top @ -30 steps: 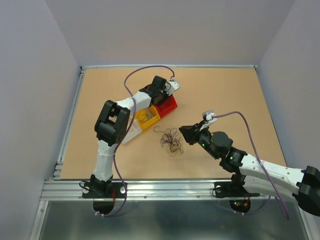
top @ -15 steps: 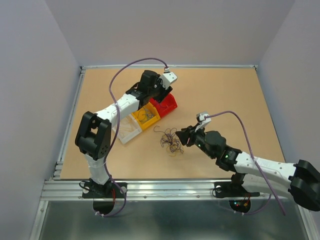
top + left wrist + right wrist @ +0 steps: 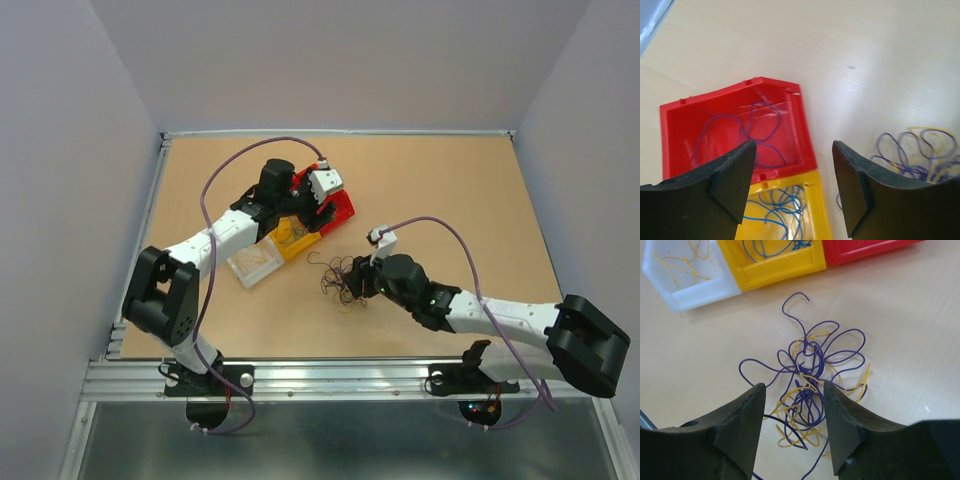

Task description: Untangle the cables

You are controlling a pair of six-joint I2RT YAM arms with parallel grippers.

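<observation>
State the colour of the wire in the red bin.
The wire is purple; left wrist view.

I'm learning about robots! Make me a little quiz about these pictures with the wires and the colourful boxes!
1. True or false: the right end effector is shut on the tangled cables.
2. What colour are the wires in the white bin? A purple, B yellow, C green.
3. Fill in: the left end effector hangs above the red bin and the ____ bin.
Key: 1 false, it is open; 2 B; 3 yellow.
</observation>
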